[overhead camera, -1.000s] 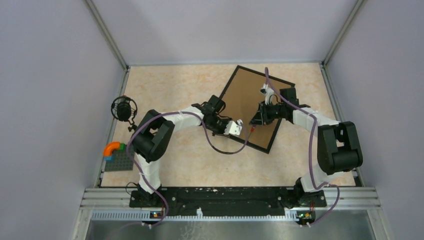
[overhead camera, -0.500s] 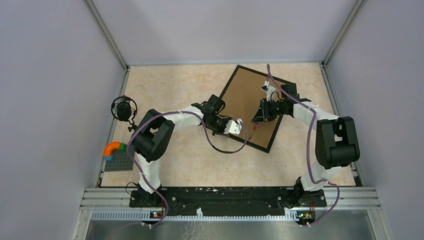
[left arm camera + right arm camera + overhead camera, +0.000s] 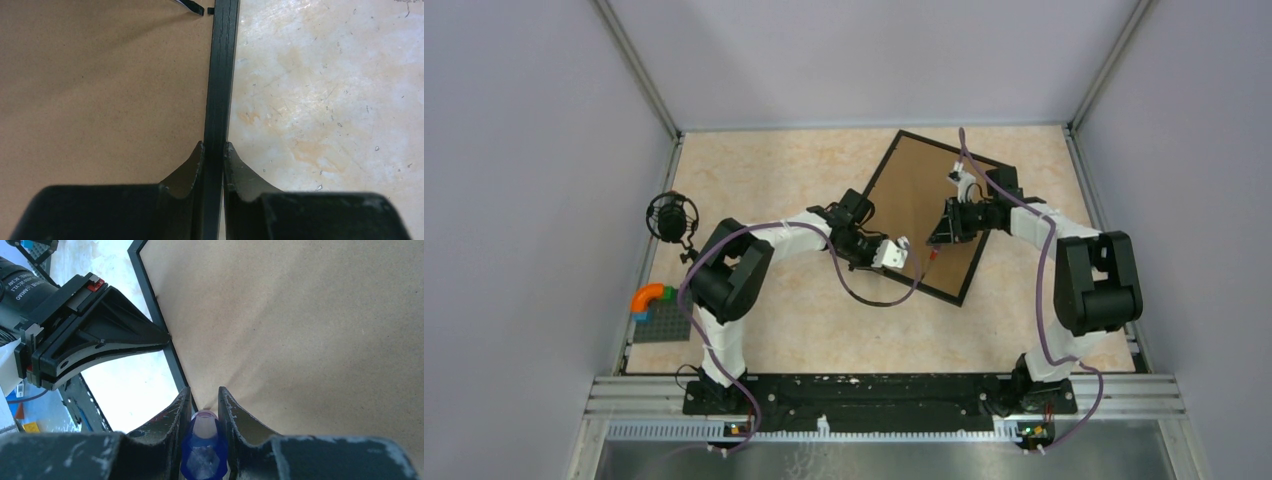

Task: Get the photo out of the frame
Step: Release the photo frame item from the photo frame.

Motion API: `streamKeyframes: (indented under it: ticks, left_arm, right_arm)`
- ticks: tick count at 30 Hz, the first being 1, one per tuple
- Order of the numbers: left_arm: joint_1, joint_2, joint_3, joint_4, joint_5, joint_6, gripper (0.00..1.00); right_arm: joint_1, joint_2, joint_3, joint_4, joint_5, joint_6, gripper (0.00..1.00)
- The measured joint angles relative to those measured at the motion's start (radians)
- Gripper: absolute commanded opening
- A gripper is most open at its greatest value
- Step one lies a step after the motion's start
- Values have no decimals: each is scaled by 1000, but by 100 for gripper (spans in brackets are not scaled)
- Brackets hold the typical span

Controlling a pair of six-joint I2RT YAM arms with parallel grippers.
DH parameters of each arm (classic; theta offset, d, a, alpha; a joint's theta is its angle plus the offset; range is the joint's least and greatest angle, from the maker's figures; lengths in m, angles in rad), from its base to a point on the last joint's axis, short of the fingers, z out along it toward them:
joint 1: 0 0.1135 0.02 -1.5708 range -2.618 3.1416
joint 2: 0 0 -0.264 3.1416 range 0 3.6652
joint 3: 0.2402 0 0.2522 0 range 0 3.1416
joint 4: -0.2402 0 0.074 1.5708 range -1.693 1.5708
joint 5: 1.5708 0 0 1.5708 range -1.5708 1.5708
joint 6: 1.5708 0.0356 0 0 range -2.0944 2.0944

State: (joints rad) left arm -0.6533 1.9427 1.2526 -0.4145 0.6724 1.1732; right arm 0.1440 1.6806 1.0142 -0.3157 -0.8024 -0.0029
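Note:
The frame (image 3: 916, 195) lies face down and slanted on the table, its brown board back up. The photo is hidden under the board. My left gripper (image 3: 880, 268) is shut on the black rim (image 3: 220, 75) of the near short edge, one finger on the board side and one on the table side (image 3: 215, 146). My right gripper (image 3: 936, 244) hovers over the board and is shut on a blue translucent tool (image 3: 204, 450). The tool's pale tip points at the board (image 3: 300, 330) just inside the rim (image 3: 150, 295), close to the left gripper's fingers (image 3: 125, 335).
A black round microphone-like object (image 3: 671, 216) stands at the table's left edge. Near it lies a grey brick plate with an orange and green arch (image 3: 657, 312). Grey walls close in three sides, and a metal rail (image 3: 874, 395) runs along the front.
The right arm's elbow and wrist have shifted slightly towards the far side, with its gripper still over the board. The left arm and the frame have stayed put.

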Motion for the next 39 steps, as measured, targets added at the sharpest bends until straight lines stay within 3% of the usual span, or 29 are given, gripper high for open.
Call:
streamKeyframes:
  ticks: [21, 31, 34, 39]
  left_arm:
    - [2, 26, 43, -24, -6, -118, 6]
    - [2, 37, 61, -15, -17, -159, 6]
    - [2, 43, 63, 26, -33, -158, 6]
    - [3, 42, 56, 43, -38, -153, 21]
  right_arm:
    - [87, -190, -93, -36, 113, -102, 0]
    - [159, -438, -266, 38, 230, -8, 0]
    - [172, -445, -276, 43, 238, 44, 0]
    - [137, -376, -267, 70, 237, 105, 0]
